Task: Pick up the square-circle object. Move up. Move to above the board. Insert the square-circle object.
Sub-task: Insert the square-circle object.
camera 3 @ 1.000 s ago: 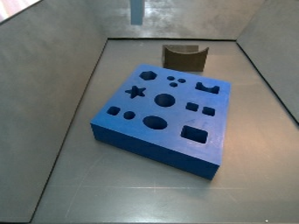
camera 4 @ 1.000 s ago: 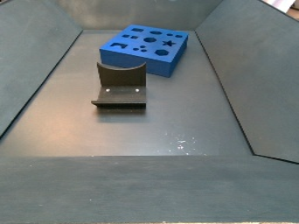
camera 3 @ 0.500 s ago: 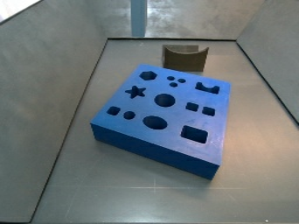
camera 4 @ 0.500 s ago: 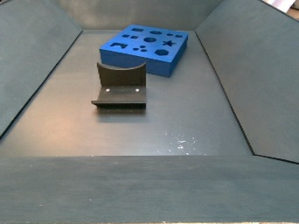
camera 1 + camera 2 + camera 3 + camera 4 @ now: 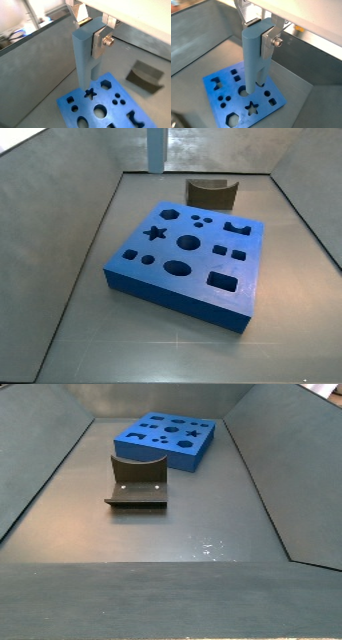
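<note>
Held high above the desk, the hand (image 5: 91, 31) shows bare silver metal finger plates (image 5: 101, 39), brushed and faintly shiny, with a brass-coloured screw head on one plate. Clamped between them, the square-circle object (image 5: 83, 57) looks like smooth matt plastic in pale steel-blue, its flat faces free of glare in both wrist views (image 5: 254, 55). Toward the far edge of the desk, the board (image 5: 187, 260) is a bright blue slab with a matt, slightly grainy plastic look and crisp-cut holes. The fixture (image 5: 138, 480) is dark, dull and matt. The desk (image 5: 174, 534) floor is grey sheet with a soft satin sheen and small bright glints.
</note>
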